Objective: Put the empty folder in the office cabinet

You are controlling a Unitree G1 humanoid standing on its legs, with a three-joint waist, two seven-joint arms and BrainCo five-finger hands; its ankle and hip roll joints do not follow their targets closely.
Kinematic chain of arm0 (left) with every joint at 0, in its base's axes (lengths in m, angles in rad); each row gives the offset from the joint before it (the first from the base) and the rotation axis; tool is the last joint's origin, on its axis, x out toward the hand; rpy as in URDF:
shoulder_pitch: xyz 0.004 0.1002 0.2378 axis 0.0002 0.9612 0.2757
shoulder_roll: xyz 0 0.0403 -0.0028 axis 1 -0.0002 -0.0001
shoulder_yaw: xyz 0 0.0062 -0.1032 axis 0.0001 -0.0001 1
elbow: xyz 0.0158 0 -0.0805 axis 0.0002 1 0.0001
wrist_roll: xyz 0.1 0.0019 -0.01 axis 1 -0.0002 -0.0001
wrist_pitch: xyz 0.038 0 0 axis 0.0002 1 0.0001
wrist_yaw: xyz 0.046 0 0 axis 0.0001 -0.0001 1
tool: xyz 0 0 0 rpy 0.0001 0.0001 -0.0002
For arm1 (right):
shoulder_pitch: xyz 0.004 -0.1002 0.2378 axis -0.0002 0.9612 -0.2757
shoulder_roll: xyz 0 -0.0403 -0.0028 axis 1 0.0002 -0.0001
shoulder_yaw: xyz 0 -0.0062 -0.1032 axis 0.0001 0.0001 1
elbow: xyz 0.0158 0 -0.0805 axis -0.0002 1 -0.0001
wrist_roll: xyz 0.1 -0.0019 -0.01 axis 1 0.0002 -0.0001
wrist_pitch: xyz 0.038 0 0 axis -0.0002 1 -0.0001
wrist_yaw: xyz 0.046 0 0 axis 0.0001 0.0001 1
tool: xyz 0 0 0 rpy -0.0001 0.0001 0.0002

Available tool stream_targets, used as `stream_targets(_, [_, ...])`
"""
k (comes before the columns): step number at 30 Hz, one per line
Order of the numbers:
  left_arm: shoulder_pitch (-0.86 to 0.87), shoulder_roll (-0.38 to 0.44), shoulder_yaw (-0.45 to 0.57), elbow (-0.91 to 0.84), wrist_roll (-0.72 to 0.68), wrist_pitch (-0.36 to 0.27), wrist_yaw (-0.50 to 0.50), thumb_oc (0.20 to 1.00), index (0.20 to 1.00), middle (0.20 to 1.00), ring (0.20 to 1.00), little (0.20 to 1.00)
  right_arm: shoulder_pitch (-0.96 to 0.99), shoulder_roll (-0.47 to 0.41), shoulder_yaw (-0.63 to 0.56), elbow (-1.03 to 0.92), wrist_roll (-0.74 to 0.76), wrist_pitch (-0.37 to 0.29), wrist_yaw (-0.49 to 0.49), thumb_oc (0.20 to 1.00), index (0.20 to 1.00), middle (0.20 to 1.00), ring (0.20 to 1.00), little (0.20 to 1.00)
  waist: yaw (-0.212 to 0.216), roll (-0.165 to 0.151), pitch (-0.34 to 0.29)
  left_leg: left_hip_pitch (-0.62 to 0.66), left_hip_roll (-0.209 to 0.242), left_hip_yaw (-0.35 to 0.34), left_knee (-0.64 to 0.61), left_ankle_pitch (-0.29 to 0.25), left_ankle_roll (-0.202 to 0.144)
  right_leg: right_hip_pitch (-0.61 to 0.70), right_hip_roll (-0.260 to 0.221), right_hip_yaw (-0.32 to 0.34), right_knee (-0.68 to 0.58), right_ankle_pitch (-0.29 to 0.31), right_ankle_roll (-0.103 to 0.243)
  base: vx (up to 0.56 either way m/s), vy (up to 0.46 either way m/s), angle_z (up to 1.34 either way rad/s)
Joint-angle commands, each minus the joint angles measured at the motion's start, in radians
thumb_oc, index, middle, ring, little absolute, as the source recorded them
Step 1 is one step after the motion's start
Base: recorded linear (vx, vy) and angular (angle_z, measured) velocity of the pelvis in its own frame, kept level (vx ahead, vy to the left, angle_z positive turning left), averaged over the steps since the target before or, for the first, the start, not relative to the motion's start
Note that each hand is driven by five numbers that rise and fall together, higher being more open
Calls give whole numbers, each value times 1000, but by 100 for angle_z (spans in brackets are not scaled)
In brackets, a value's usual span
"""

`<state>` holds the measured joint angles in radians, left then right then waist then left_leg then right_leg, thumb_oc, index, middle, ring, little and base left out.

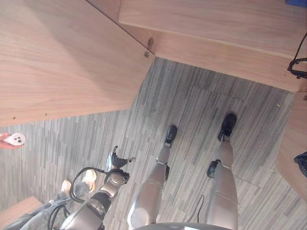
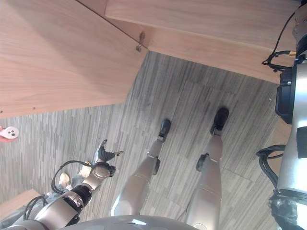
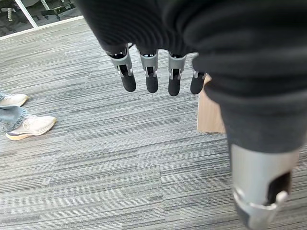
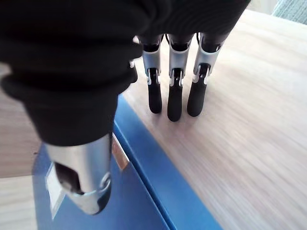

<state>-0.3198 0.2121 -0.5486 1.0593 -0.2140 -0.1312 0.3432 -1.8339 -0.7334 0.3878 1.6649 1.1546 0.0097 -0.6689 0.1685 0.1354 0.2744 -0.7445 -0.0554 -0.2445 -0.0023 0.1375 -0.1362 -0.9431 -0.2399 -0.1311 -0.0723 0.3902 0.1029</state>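
The blue folder [image 4: 144,191] lies flat on a light wooden surface [image 4: 249,120], a white label on its spine end. My right hand [image 4: 175,91] hovers just over the folder's edge with its fingers straight and apart from it, holding nothing. A blue corner [image 1: 297,2] shows on the wooden top at the far right. My left hand [image 1: 115,160] hangs low by my side over the grey carpet [image 3: 96,158], fingers [image 3: 151,76] straight and empty. A large wooden cabinet panel [image 1: 53,62] with a metal fitting [image 1: 148,48] stands to my left front.
A person stands at my left: light shoes [image 3: 29,127] on the carpet, and a hand with a white controller [image 1: 14,139]. A low wooden block [image 3: 208,112] sits near my left hand. Wooden furniture [image 1: 292,139] borders the right side.
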Motion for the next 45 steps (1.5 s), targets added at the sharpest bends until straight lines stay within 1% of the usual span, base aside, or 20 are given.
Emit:
stream_targets(1, [-69, 32, 8, 65, -42, 16, 31, 1000, 1000, 1000, 1000, 1000, -43, -20, 81, 19, -73, 9, -35, 1000, 1000, 1000, 1000, 1000, 49, 16, 51, 81, 50, 9, -85, -98, -2, 63, 20, -6, -2, -180, 76, -5, 16, -5])
stream_targets(12, [-97, 26, 14, 77, -66, 20, 37, 1000, 1000, 1000, 1000, 1000, -23, 8, 65, 16, -86, 13, -52, 1000, 1000, 1000, 1000, 1000, 33, 11, 64, 78, 52, 18, -85, -98, -4, 63, 28, -3, -3, -183, 73, -3, 7, -3])
stream_targets(16, [-75, 21, 26, 78, -91, 17, 59, 1000, 1000, 1000, 1000, 1000, 3, 10, 54, 2, -130, 7, -118, 1000, 1000, 1000, 1000, 1000, 24, 3, 71, 79, 55, 27, -85, -96, -5, 63, 39, 0, -4, -183, 71, -12, 37, -4])
stream_targets(18, [-84, 13, 33, 83, -103, 14, 73, 1000, 1000, 1000, 1000, 1000, 55, 31, 24, -2, -161, 9, -154, 1000, 1000, 1000, 1000, 1000, 22, -2, 70, 91, 56, 33, -85, -94, -5, 75, 44, -3, -5, -185, 71, -12, 37, -6])
stream_targets(23, [-81, -2, 48, 104, -108, 11, 86, 1000, 1000, 1000, 1000, 1000, 155, 65, -50, -18, -211, 25, -180, 1000, 1000, 1000, 1000, 1000, 15, -15, 59, 143, 56, 46, -85, -112, 1, 122, 44, 0, -5, -185, 72, -9, 38, -6])
stream_targets(27, [-58, 3, 59, 118, -94, 14, 90, 1000, 1000, 1000, 1000, 1000, 215, 102, -99, -33, -244, 32, -189, 1000, 1000, 1000, 1000, 1000, 16, -30, 61, 190, 53, 62, -57, -142, 19, 168, 43, 7, -7, -183, 71, -24, 42, -13])
stream_targets(28, [-58, 4, 65, 124, -87, 17, 91, 1000, 1000, 1000, 1000, 1000, 231, 114, -122, -31, -251, 35, -185, 1000, 1000, 1000, 1000, 1000, 14, -34, 61, 191, 49, 65, -25, -158, 25, 182, 40, 8, -7, -182, 70, -41, 6, -11])
stream_targets(29, [-52, 12, 72, 136, -77, 19, 90, 1000, 1000, 1000, 1000, 1000, 273, 137, -165, -40, -270, 38, -187, 1000, 1000, 1000, 1000, 1000, 5, -50, 68, 187, 36, 71, 61, -209, 36, 216, 29, 12, -7, -176, 69, -62, 14, -6])
stream_targets(31, [-47, 17, 79, 140, -74, 21, 92, 1000, 1000, 1000, 1000, 1000, 297, 142, -190, -45, -277, 36, -189, 1000, 1000, 1000, 1000, 1000, 0, -55, 67, 187, 32, 75, 90, -228, 39, 232, 25, 12, -7, -175, 68, -48, 16, -2])
stream_targets(32, [-45, 17, 88, 145, -68, 23, 94, 1000, 1000, 1000, 1000, 1000, 320, 146, -206, -48, -287, 40, -189, 1000, 1000, 1000, 1000, 1000, -7, -61, 64, 189, 25, 80, 119, -244, 41, 250, 21, 10, -7, -172, 67, -26, 72, -7])
stream_targets(33, [-35, 18, 104, 153, -60, 30, 92, 1000, 1000, 1000, 1000, 1000, 387, 165, -248, -63, -310, 40, -193, 1000, 1000, 1000, 1000, 1000, -21, -72, 61, 204, 14, 88, 173, -279, 45, 289, 15, 5, -6, -168, 66, -26, 72, -7])
stream_targets(35, [-31, 17, 109, 157, -52, 37, 89, 1000, 1000, 1000, 1000, 1000, 416, 177, -267, -71, -319, 40, -196, 1000, 1000, 1000, 1000, 1000, -27, -76, 61, 217, 11, 94, 193, -294, 48, 310, 15, 3, -7, -167, 65, -14, 96, -4])
stream_targets(36, [-23, 10, 122, 168, -37, 47, 83, 1000, 1000, 1000, 1000, 1000, 486, 204, -309, -89, -341, 46, -195, 1000, 1000, 1000, 1000, 1000, -38, -86, 58, 256, 5, 105, 228, -322, 53, 358, 11, -2, -9, -167, 66, -13, 97, -7])
stream_targets(37, [-21, 11, 122, 167, -37, 47, 83, 1000, 1000, 1000, 1000, 1000, 490, 206, -311, -92, -342, 46, -196, 1000, 1000, 1000, 1000, 1000, -38, -86, 61, 260, 5, 105, 230, -323, 53, 363, 11, -3, -9, -167, 66, 4, 118, -13])
stream_targets(39, [2, 9, 154, 181, -18, 60, 78, 1000, 1000, 1000, 1000, 1000, 602, 243, -356, -123, -380, 41, -192, 1000, 1000, 1000, 1000, 1000, -53, -101, 52, 328, 0, 118, 255, -348, 63, 430, 10, -9, -12, -170, 66, 16, 86, -12])
stream_targets(40, [4, 10, 154, 180, -18, 60, 78, 1000, 1000, 1000, 1000, 1000, 605, 245, -358, -127, -381, 41, -193, 1000, 1000, 1000, 1000, 1000, -57, -105, 54, 329, -5, 118, 253, -341, 64, 432, 4, -8, -15, -165, 66, 7, 53, -9])
stream_targets(41, [14, 11, 168, 184, -13, 65, 77, 1000, 1000, 1000, 1000, 1000, 647, 262, -354, -141, -417, 48, -183, 1000, 1000, 1000, 1000, 1000, -58, -110, 52, 362, -5, 119, 254, -348, 67, 457, 5, -9, -15, -167, 66, 38, 60, -23])
stream_targets(42, [41, 6, 189, 191, -2, 70, 74, 1000, 1000, 1000, 1000, 1000, 723, 318, -338, -170, -503, 63, -160, 1000, 1000, 1000, 1000, 1000, -53, -120, 40, 414, 5, 128, 260, -363, 74, 508, 13, -15, -15, -175, 67, 66, 76, -30])
stream_targets(44, [70, 4, 217, 207, 9, 76, 63, 1000, 1000, 1000, 1000, 1000, 802, 401, -331, -187, -535, 52, -105, 1000, 1000, 1000, 1000, 1000, -53, -138, 21, 482, 6, 138, 245, -361, 81, 558, 14, -21, -15, -181, 69, 49, 71, -33])
stream_targets(45, [73, 6, 229, 216, 20, 87, 55, 1000, 1000, 1000, 1000, 1000, 819, 426, -330, -181, -539, 51, -79, 1000, 1000, 1000, 1000, 1000, -53, -145, 5, 499, 5, 139, 244, -363, 86, 571, 13, -23, -15, -184, 68, 39, 57, -24])
